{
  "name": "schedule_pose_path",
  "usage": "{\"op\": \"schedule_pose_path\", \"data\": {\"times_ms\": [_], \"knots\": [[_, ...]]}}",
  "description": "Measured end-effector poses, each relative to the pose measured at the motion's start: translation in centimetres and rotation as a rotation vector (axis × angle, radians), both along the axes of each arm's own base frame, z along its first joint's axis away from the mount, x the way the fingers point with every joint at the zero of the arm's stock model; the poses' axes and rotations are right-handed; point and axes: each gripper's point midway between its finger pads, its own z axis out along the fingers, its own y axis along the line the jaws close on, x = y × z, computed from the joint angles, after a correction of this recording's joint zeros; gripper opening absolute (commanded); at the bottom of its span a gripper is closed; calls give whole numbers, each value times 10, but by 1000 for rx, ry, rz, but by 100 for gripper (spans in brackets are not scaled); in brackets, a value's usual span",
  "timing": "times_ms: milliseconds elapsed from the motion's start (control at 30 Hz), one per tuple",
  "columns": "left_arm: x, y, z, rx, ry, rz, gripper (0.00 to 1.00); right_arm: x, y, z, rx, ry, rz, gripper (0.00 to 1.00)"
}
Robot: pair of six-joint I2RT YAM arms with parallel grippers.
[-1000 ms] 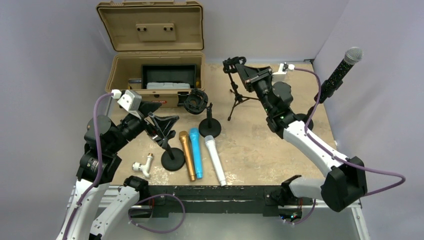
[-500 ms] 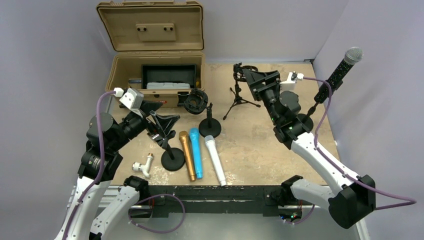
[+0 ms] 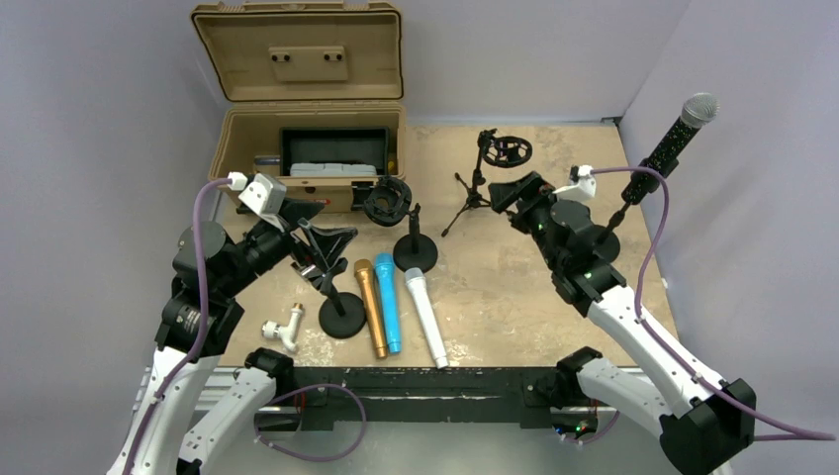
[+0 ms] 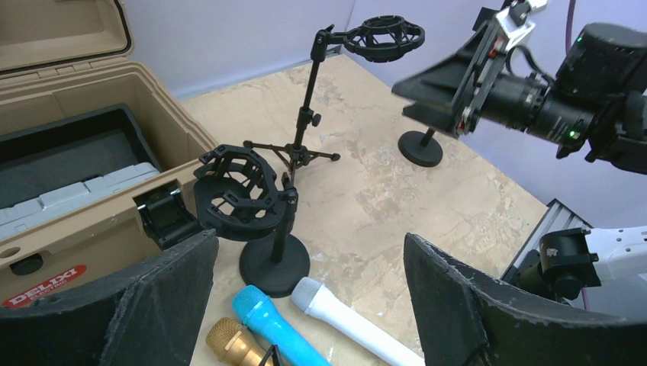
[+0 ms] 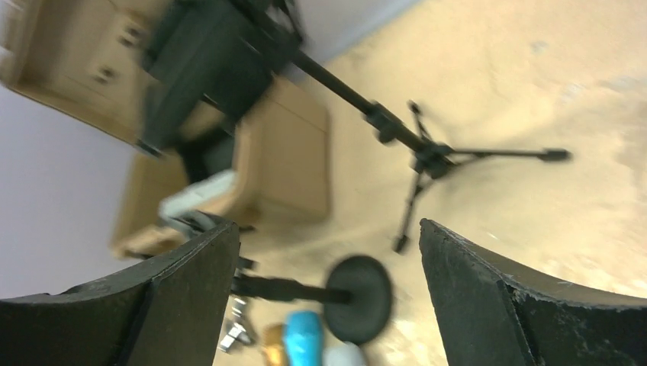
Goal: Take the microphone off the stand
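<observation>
The microphone (image 3: 673,134) sits at about 2 o'clock on the counter (image 3: 514,297). It is clipped at its lower end into its stand (image 4: 420,147) and leans up and out toward the right wall, head uppermost. That leaves the black body exposed for a grasp, and nothing touches it. The right gripper (image 5: 324,236) hangs to the stand's 9 o'clock with its jaws spread wide and empty. Its own camera takes in the tripod stand (image 3: 480,183) and the tan case (image 3: 307,129) rather than the microphone, so it probably has to swing toward 3 o'clock before it can close on the body. The left gripper (image 4: 310,240) is also wide and empty, over the 8 o'clock side. It is held near a round-base stand (image 4: 271,229) with an empty shock mount, well apart from the task. Gold (image 3: 371,307), blue (image 3: 388,302) and white (image 3: 425,317) microphones lie loose side by side at 6 o'clock.
</observation>
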Motion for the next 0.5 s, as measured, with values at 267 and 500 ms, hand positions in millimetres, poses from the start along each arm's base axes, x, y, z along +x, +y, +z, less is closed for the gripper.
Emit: {"op": "schedule_pose_path", "data": {"times_ms": [267,500], "knots": [[1,-1,-1,1,4,-6,89,-27,2,-59,-150,77,115,82],[2,0,1,-2,-2,5,89,-21,31,-94,-121,70,239,79]]}}
